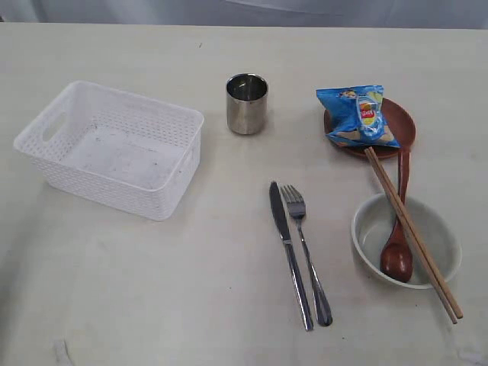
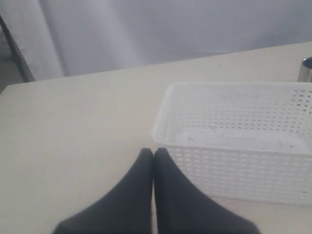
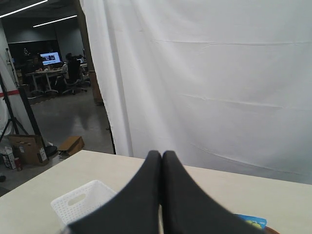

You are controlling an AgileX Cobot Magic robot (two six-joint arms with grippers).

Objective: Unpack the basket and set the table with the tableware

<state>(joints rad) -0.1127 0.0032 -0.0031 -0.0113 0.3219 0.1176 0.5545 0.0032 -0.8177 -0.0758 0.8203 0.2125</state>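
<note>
Two black grippers show only in the wrist views, and both have their fingers pressed together with nothing between them: the left gripper points at a near corner of the white rectangular lattice-sided plastic basket, and the right gripper is raised toward a white curtain. In the exterior view the basket sits at left, its speckled floor in plain sight. The cream-white tabletop lies bare across the lower left. A steel cup stands upright in the upper middle, apart from the basket's right rim. A steel knife and steel fork lie side by side at lower centre. At upper right a blue snack bag covers part of a brown round plate. Below it, a pale bowl holds a brown wooden spoon, and wooden chopsticks cross its rim from the plate's edge to the lower right.
</note>
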